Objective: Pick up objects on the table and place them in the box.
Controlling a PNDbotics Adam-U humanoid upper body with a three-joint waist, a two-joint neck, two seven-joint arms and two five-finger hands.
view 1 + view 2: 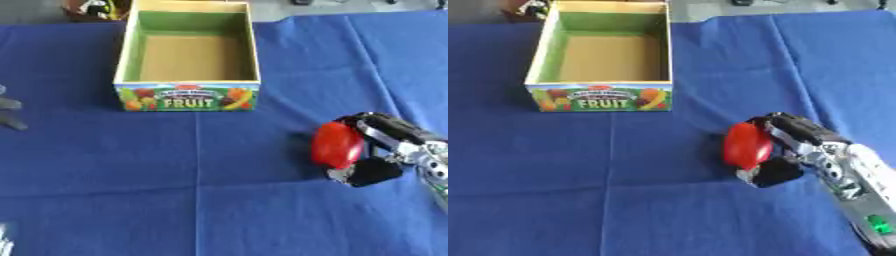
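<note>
One box (187,97), open-topped, "FRUIT" printed on its front, nothing visible inside, sitting at the far side of the blue tablecloth (219,200). One red object (747,145) (smooth, oval, maybe a toy fruit, can't say which), at the right of the cloth, well apart from the box. Right hand (785,150) comes in from the lower right, forearm angled up-left, fingers above and thumb below curled round the red object. Left hand: only a grey bit at the left edge (9,114), can't tell its pose.
</note>
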